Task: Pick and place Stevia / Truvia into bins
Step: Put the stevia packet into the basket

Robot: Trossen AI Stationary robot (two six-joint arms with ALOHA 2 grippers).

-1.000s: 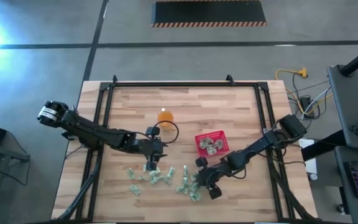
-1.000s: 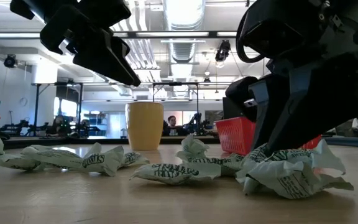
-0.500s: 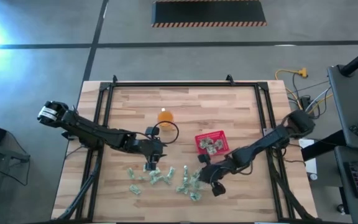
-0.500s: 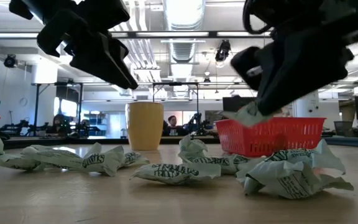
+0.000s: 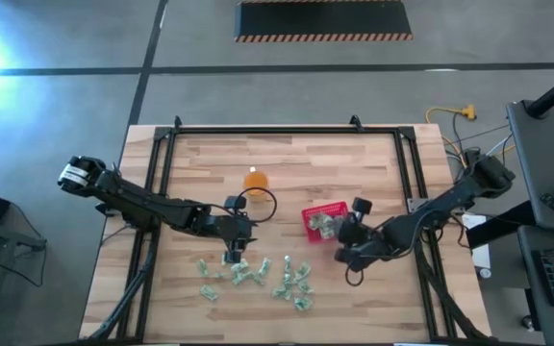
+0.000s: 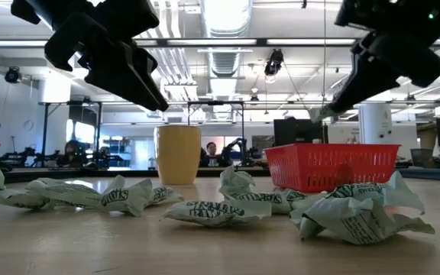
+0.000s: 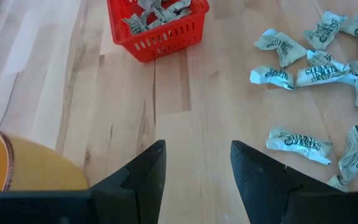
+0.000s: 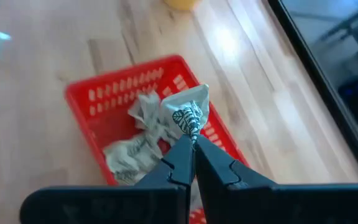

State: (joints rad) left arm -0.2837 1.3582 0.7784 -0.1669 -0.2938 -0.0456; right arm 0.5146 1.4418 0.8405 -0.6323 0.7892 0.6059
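- Pinching one green-and-white sweetener packet (image 8: 190,113) between closed fingers, the right gripper (image 8: 192,144) hangs above the red basket (image 8: 98,93); the packet is crumpled and sticks out past the fingertips.
- From overhead, the right gripper (image 5: 346,234) sits at the 4 o'clock edge of the red basket (image 5: 314,210), which lies right of the counter's middle.
- From counter height, the held packet (image 6: 325,112) is clear of the basket rim (image 6: 333,149) and up in the air.
- Several crumpled packets (image 8: 135,134) already lie inside the basket.
- The left gripper (image 5: 235,234) is near the middle of the counter (image 5: 287,163), with its fingers (image 7: 146,176) held apart and nothing between them.
- Loose packets (image 5: 258,276) are strewn over the counter at the 6 o'clock side, just beside the left gripper and toward 7 o'clock from the basket.
- In the left wrist view the scattered packets (image 7: 306,71) rest flat on the wood, well apart from the basket (image 7: 160,38).
- A small orange cup (image 5: 256,179) stands upright at about 12 o'clock from the left gripper, near it and well apart from the basket.
- At counter height, the cup (image 6: 178,153) stands behind the packets (image 6: 216,211) in the foreground.
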